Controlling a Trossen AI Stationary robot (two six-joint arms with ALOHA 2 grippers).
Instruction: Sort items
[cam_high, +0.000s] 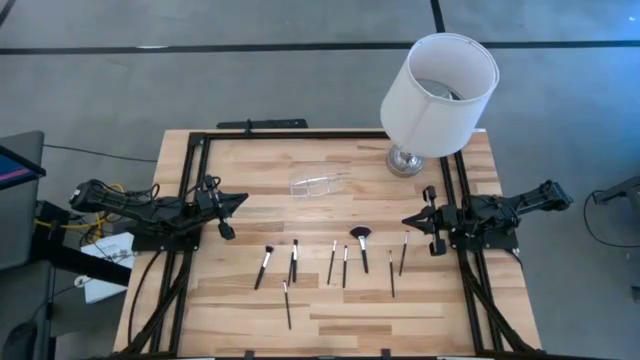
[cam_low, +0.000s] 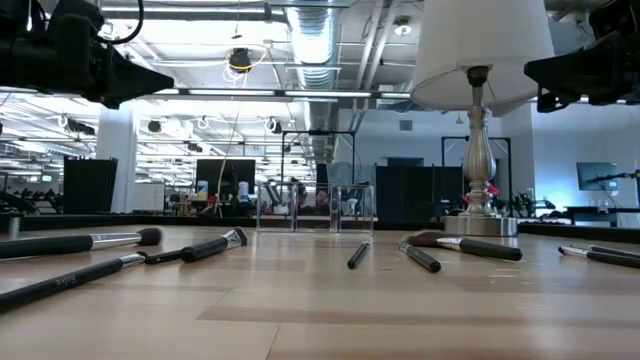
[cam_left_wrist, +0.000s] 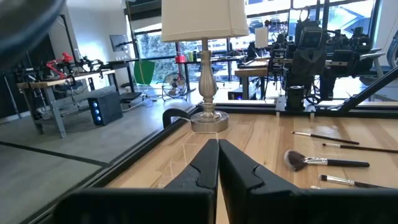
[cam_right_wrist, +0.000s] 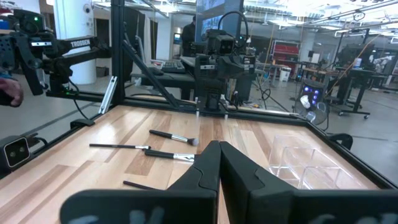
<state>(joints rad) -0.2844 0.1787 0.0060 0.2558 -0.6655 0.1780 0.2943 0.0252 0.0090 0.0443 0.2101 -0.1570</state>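
Several slim makeup brushes (cam_high: 332, 262) with black handles lie flat in a loose row across the table's near half; one with a wider fluffy head (cam_high: 361, 240) lies right of the middle. In the low view they lie on the wood (cam_low: 455, 246). My left gripper (cam_high: 243, 200) hangs shut above the table's left edge. My right gripper (cam_high: 406, 220) hangs shut above the right edge, near the rightmost brush (cam_high: 403, 253). Both point inward and hold nothing. In the wrist views each pair of fingers meets (cam_left_wrist: 218, 155) (cam_right_wrist: 219, 155).
A big lamp with a white shade (cam_high: 440, 92) stands on a silvery foot (cam_high: 406, 160) at the far right corner. A small clear plastic container (cam_high: 318, 183) lies at the far middle. A black frame (cam_high: 300, 135) runs along the table's far, left and right edges.
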